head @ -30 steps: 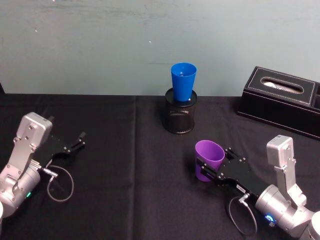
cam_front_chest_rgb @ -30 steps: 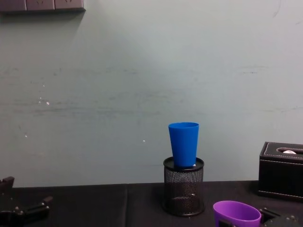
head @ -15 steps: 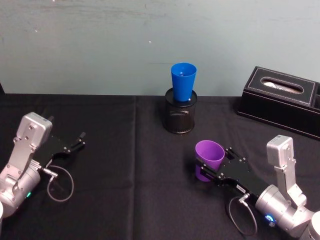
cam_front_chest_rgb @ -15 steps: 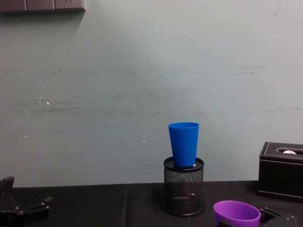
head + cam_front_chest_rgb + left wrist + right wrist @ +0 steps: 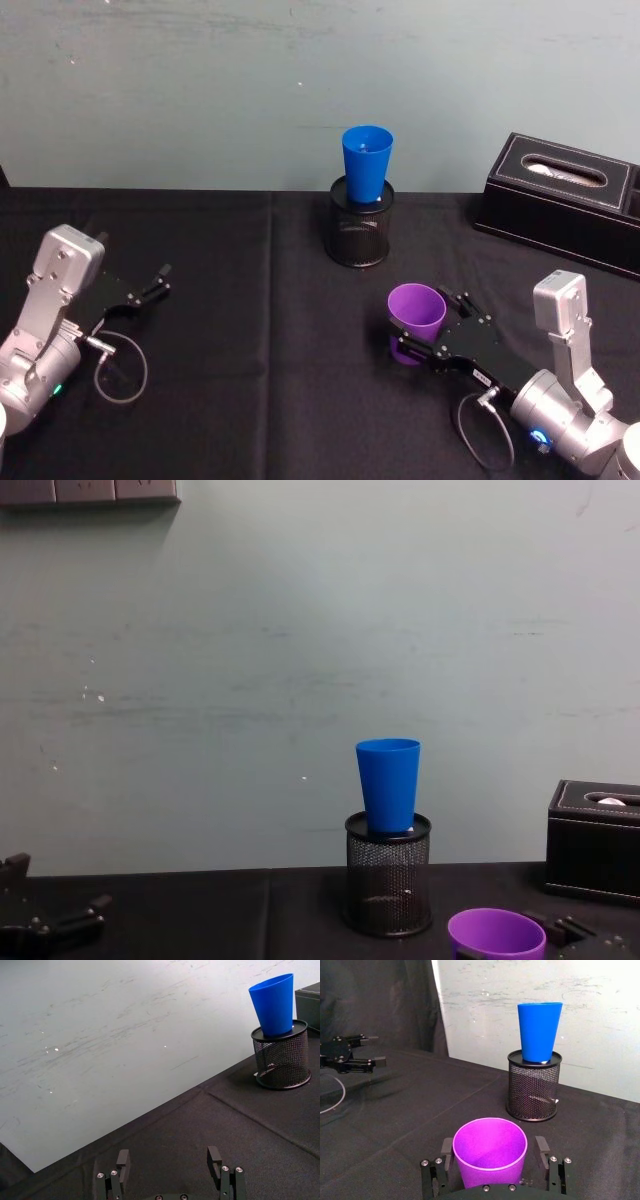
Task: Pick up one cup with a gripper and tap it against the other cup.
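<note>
1. The purple cup now stands upright between the jaws of your right pincer; a second ago it stood nearly upright too.
2. You can see that the pincer has opened and no lift is starting, with the tap not yet made.
3. Your right pincer is open around the purple cup, low over the worktop, near the blue cup.
4. The blue cup sits on a black mesh holder, well apart from the purple one.
5. The purple cup looks smooth, tapered and wide-rimmed.
6. Your left pincer rests wide at the left, holding nothing.
</note>
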### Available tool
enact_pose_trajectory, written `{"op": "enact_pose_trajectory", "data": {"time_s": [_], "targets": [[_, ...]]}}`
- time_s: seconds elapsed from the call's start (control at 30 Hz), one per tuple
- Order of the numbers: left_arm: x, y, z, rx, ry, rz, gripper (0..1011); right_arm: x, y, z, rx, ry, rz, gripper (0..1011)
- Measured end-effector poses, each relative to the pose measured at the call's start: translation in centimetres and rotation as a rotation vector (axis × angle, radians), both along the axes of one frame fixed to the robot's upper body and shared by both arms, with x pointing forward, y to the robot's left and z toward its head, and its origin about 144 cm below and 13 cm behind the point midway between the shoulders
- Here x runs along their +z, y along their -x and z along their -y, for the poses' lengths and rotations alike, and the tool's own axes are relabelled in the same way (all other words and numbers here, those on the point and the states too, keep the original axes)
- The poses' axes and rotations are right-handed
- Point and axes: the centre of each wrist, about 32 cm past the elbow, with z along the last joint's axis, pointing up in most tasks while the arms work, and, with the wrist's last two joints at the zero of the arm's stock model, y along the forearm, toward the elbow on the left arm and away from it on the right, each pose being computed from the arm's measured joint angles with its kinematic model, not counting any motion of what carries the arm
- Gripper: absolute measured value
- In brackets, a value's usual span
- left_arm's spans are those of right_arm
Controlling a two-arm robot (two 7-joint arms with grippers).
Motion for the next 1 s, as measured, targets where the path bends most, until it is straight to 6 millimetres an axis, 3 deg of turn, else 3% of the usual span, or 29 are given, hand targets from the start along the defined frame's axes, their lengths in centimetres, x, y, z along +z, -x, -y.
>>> {"op": "enact_pose_trajectory", "data": {"time_s": [0.67, 1.0], "targets": [[0.0, 0.0, 0.0, 0.0, 0.0, 0.0, 1011, 0.5, 0.0, 0.0, 0.003, -0.007, 0.023, 1003], [0.0, 0.0, 0.0, 0.0, 0.0, 0.0, 1011, 1.7, 0.2, -0.1, 0.019, -0.021, 0.057, 1003]]}}
